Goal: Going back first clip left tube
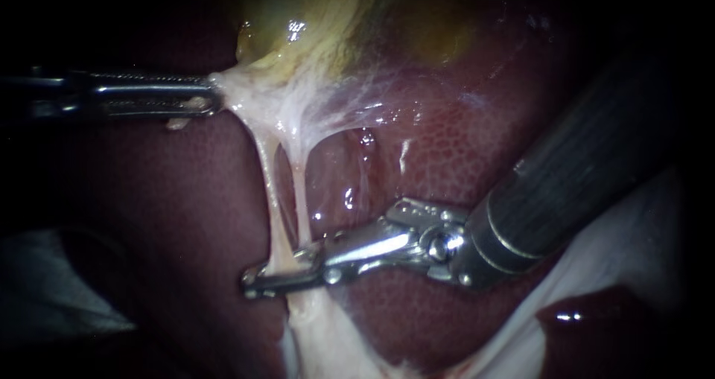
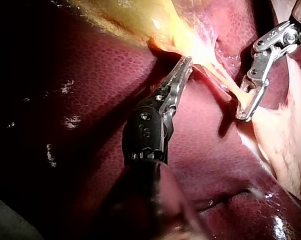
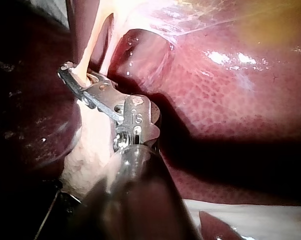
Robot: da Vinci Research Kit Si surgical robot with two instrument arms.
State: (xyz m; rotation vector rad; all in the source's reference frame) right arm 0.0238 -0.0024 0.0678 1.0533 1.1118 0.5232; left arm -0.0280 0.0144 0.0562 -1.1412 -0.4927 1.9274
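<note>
The liver point(image 1: 462, 148) is filling most of the endoscope view as a dark red, mottled surface. The gallbladder point(image 1: 320, 21) is lying at 12 o'clock, yellow-green and glistening, and a pale web of tissue point(image 1: 313, 103) is fanning from its lower edge toward 6 o'clock. A white sheet point(image 1: 625, 237) is showing between 4 and 5 o'clock, beneath my right shaft. My right instrument point(image 1: 257, 281) is entering from 2 o'clock. Its dark shaft is running toward 7 o'clock and ending in bright metal jaws just below centre. These jaws are standing narrowly apart, and the left tube point(image 1: 270, 193) is passing through the gap between them. My left instrument point(image 1: 213, 96) is entering from 9 o'clock and lying level. Its jaws are clamping flat on the edge of the web of tissue at 10 o'clock, holding it taut. The left tube is running from that held edge toward 6 o'clock, stretched straight. A thinner tube point(image 1: 300, 196) is hanging just beside it on the 3 o'clock side. Liver is showing through a slit-shaped window between the two.
</note>
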